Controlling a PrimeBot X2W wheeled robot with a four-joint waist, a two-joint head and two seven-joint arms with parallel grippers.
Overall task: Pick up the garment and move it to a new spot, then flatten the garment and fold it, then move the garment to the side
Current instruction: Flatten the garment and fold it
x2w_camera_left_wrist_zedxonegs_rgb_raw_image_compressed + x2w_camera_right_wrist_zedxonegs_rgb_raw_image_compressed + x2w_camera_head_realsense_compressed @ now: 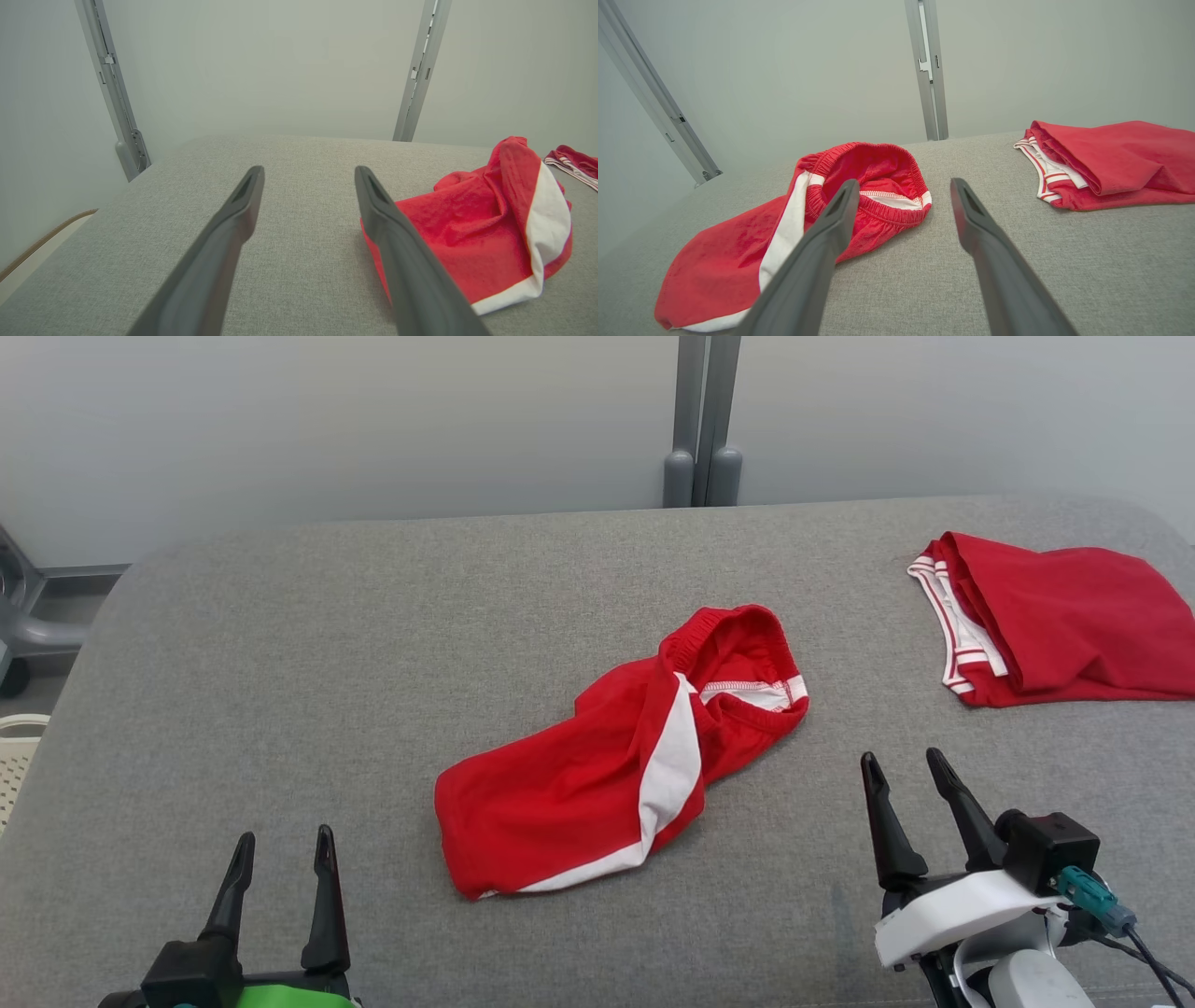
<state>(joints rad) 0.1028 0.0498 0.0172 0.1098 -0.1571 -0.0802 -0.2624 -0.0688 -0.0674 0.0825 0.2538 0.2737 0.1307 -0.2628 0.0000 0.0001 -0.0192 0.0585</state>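
Note:
The garment (pixel 611 761) is a pair of red shorts with a white side stripe, lying crumpled in the middle of the grey table (pixel 373 635), its elastic waistband gaping open at the far end. It also shows in the left wrist view as the garment (pixel 472 228) and in the right wrist view as the garment (pixel 798 224). My left gripper (pixel 285 843) stands open at the near left, apart from the cloth. My right gripper (pixel 904 761) is open to the garment's right, holding nothing.
A second red garment with white-striped trim (pixel 1064 616) lies folded at the table's far right. A grey upright post (pixel 700 420) stands behind the table against the pale wall. A pale slotted basket (pixel 14 756) sits beyond the left edge.

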